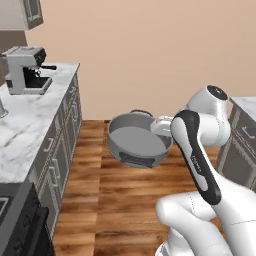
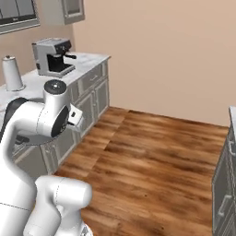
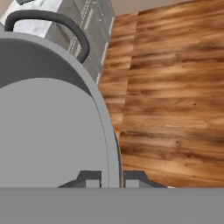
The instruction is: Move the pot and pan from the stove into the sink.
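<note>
1. Grey metal pot is up in the air right now, hanging over the wood floor out in the middle of the kitchen, tipped so you can look straight into it from the left base view. It's clear of the marble counter on the left, with nothing under it but planks.

2. The gripper is clamped on the pot's rim. In the hand view one fingertip sits inside the wall and the other outside, pinching that thin edge. The far loop handle arches over the opposite side of the pot.

3. My read: this is the carry leg, pot lifted and being hauled toward the sink. I can't see the sink or the pan here, so I can't tell how much travel is left.

4. What worries me is the grip. It's a pinch at one spot on the rim with the whole pot cantilevered off it, already tilted. A quick swing or a jerky base move could make it pivot in the fingers or slip out, and it'd drop onto the floor.

5. Second risk is clipping something. The pot sticks out wide from the arm, with the coffee machine and cabinet fronts along the left, so a careless turn near the counter could knock it loose.
</note>
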Available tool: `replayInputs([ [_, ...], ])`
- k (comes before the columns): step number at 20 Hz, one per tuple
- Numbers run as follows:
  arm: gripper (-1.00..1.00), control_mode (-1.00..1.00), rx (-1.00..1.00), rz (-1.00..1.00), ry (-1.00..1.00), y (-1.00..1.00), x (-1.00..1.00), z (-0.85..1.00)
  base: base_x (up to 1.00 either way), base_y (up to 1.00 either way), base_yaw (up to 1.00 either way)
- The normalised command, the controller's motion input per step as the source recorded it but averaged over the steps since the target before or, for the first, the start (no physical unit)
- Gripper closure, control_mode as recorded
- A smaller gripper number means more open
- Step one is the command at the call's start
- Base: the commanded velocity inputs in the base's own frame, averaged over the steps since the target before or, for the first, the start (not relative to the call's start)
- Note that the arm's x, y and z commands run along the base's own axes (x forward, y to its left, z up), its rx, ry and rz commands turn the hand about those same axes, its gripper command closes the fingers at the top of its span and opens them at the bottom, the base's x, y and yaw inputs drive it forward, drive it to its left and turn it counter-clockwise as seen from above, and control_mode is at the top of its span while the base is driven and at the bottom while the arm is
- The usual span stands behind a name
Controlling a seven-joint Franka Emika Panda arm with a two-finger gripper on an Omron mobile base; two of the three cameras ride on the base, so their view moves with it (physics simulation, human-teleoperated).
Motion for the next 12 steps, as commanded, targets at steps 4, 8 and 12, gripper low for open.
replayInputs([
  [4, 1.0, 1.0, 0.0, 0.0, 0.0, 0.0, 0.0, 0.0, 0.0, -0.02, -0.5],
  [8, 1.0, 1.0, 0.0, 0.0, 0.0, 0.0, 0.0, 0.0, 0.0, -0.05, -0.5],
  [12, 1.0, 1.0, 0.0, 0.0, 0.0, 0.0, 0.0, 0.0, 0.0, -0.08, -0.5],
])
